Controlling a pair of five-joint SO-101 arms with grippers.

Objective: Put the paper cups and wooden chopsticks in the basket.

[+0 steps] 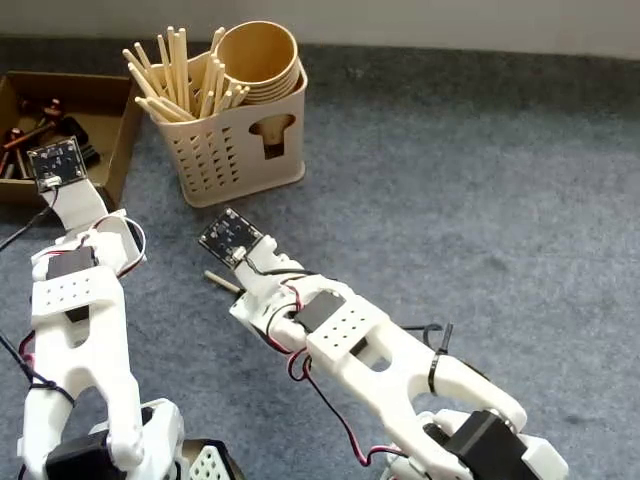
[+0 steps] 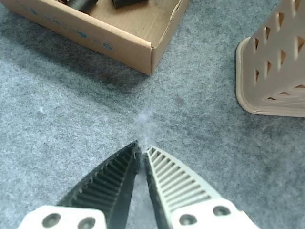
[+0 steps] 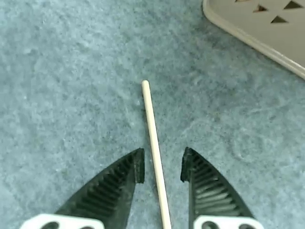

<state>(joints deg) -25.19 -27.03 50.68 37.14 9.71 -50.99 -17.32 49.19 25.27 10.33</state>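
Right hand (image 3: 163, 158) straddles a chopstick (image 3: 150, 119), its near end cut off.

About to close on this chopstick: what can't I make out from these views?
Chopstick: near end cut off by the right wrist view's edge; in the high view the right arm covers most of it.
Cups: nested, lower parts behind the basket wall in the high view, so no count.
Box: contents cut off by the high view's edge.
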